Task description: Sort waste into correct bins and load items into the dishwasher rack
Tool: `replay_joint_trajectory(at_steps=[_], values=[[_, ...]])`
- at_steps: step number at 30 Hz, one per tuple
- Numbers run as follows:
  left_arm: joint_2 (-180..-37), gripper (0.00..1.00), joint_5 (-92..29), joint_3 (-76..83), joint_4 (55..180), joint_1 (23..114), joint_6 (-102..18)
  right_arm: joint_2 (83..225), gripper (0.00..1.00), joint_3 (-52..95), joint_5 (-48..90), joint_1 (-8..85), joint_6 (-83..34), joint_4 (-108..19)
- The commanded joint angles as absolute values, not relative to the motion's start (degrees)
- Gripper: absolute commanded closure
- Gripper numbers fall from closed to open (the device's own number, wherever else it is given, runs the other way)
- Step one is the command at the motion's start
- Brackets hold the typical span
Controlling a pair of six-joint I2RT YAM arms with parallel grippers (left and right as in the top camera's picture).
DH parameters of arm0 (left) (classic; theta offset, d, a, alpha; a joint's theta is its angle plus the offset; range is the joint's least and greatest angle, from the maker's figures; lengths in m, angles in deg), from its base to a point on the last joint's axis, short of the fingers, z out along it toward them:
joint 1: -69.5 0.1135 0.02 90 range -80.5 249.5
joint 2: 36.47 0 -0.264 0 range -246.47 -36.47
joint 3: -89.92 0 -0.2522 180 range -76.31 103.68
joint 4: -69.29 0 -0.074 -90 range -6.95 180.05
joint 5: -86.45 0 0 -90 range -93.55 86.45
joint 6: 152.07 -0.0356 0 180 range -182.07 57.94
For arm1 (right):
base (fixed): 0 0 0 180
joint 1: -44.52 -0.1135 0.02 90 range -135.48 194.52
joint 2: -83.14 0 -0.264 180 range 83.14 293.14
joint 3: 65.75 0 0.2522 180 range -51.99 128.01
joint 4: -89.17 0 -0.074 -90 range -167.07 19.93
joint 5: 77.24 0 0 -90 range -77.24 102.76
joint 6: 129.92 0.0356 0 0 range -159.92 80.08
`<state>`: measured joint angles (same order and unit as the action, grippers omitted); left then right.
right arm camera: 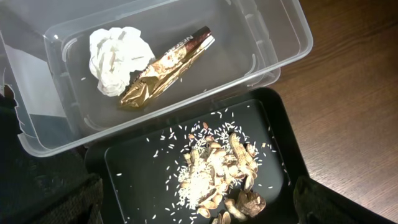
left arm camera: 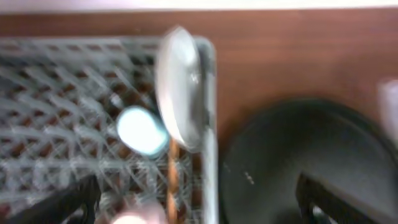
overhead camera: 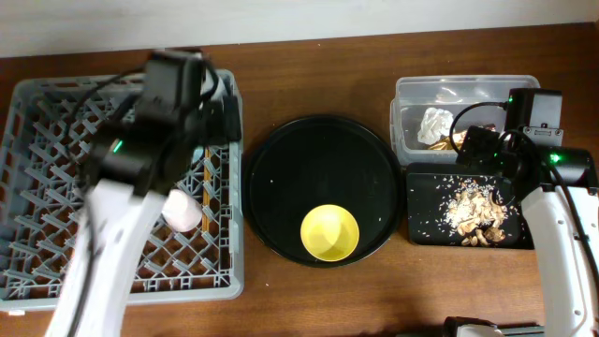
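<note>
nearest, yellow bowl (overhead camera: 329,232) upright on round black tray (overhead camera: 281,187), on brown wood-grain table (overhead camera: 309,84). rightward, food scraps (overhead camera: 473,211) in black rectangular tray (overhead camera: 426,197), below right gripper (right arm camera: 196,205), fingers spread wide, empty. behind, napkin (overhead camera: 435,122) and gold wrapper (right arm camera: 165,71) in clear tub (overhead camera: 412,94). leftward, dishwasher rack (overhead camera: 37,187) holding pink cup (overhead camera: 182,211), light-blue cup (left arm camera: 142,130), chopsticks (overhead camera: 205,183), plate (left arm camera: 180,87) on edge; above it left gripper (left arm camera: 196,202), spread, empty. past far table edge, pale strip (overhead camera: 374,19).

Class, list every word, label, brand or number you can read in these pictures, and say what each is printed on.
Gold wrapper, lying in the clear tub: a short line of printed letters near its darker end, too small and slanted to read.
Nothing else shows any writing, and the left wrist view is too blurred to tell.
</note>
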<state>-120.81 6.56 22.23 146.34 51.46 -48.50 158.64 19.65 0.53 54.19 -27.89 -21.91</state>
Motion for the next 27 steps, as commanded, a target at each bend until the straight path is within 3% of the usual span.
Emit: replay_joint_trajectory(at_steps=[1, 3, 5, 6, 18, 27], values=[[-117.3, 0.04, -7.4, 23.2, 154.5, 50.5, -46.7, 158.8, 0.01, 20.0, -0.6, 54.3, -27.9, -22.0], [-117.6, 0.19, -10.5, 22.7, 159.5, 49.7, -46.7, 158.8, 0.01, 20.0, -0.6, 54.3, -27.9, -22.0], [-117.7, 0.43, -10.7, 20.1, 161.3, 47.5, -46.7, 158.8, 0.01, 20.0, -0.6, 54.3, -27.9, -22.0], [-117.7, 0.46, -10.7, 17.7, 160.6, 45.8, -46.7, 158.8, 0.01, 20.0, -0.6, 54.3, -27.9, -22.0], [-125.7, 0.52, -10.7, -5.9, 129.4, 27.9, -42.3, 158.8, 0.01, 20.0, -0.6, 54.3, -27.9, -22.0], [-136.9, 0.52, -4.9, -6.0, 124.1, 17.5, -42.4, 158.8, 0.01, 20.0, -0.6, 54.3, -27.9, -22.0]])
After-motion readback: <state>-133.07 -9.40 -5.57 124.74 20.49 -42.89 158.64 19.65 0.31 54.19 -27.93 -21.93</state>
